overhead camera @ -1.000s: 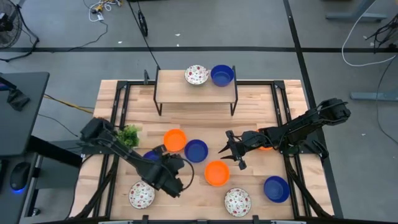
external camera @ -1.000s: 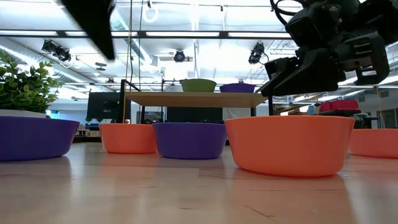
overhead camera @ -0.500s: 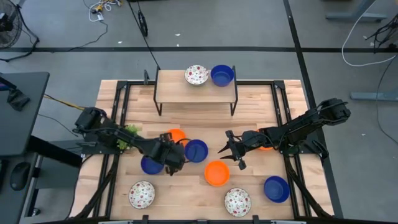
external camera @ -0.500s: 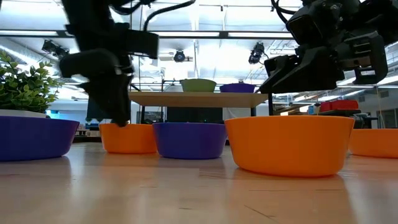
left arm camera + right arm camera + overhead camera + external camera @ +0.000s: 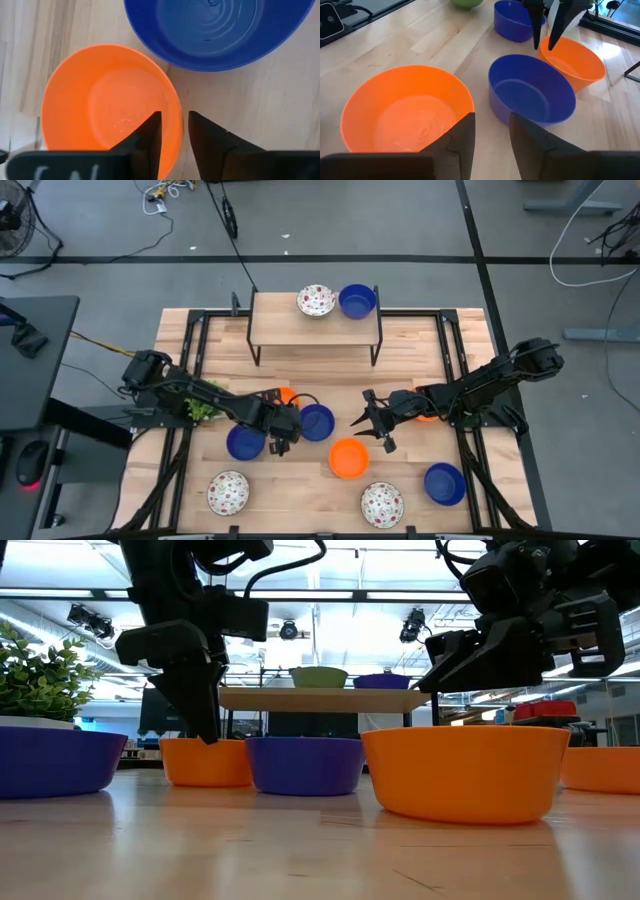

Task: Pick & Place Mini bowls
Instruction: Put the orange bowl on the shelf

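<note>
the left gripper (image 5: 283,423) hangs over the orange bowl (image 5: 107,100) near the table's (image 5: 400,345) middle, its narrow jaws straddling the rim on the side by the blue bowl (image 5: 316,421), not yet closed on it. the right gripper (image 5: 366,420) hovers beside a second orange bowl (image 5: 348,458), jaws slightly apart and empty. other bowls lie scattered on the table, two on the raised shelf (image 5: 275,325)

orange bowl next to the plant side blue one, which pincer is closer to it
Left. The left pincer straddles the orange bowl's rim; the right pincer hangs farther off, past the blue bowl.
</note>
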Tool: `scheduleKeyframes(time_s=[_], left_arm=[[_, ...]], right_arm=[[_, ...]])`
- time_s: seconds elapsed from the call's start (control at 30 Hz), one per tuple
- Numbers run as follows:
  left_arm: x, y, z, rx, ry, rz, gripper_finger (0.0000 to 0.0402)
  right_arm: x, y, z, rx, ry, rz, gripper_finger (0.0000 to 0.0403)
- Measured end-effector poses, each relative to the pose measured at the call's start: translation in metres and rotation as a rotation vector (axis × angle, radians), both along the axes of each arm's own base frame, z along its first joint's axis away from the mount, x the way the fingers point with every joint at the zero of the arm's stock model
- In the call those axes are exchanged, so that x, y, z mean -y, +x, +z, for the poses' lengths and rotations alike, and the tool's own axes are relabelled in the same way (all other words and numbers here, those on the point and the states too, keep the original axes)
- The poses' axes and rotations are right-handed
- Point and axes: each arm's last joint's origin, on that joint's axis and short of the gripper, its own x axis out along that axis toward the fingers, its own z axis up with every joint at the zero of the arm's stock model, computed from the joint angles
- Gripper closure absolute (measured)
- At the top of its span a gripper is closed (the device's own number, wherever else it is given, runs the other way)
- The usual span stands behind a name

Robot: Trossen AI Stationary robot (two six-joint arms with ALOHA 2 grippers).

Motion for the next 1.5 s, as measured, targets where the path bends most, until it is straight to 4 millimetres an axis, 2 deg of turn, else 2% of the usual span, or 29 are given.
scheduleKeyframes(time_s=[0.4, 0.87, 1.5], left_arm=[[0.0002, -0.0001, -0.0002, -0.001, 0.002, 0.0, 0.0318], [-0.0004, -0.0045, -0.0019, -0.038, -0.034, 0.067, 0.0292], [0.0008, -0.0009, -0.0091, -0.047, -0.034, 0.065, 0.0332]], right_arm=[[0.0, 0.0, 0.0, 0.0, -0.001, 0.0, 0.028], [0.0, 0.0, 0.0, 0.0, -0.001, 0.0, 0.028], [0.0, 0.0, 0.0, -0.001, -0.001, 0.0, 0.028]])
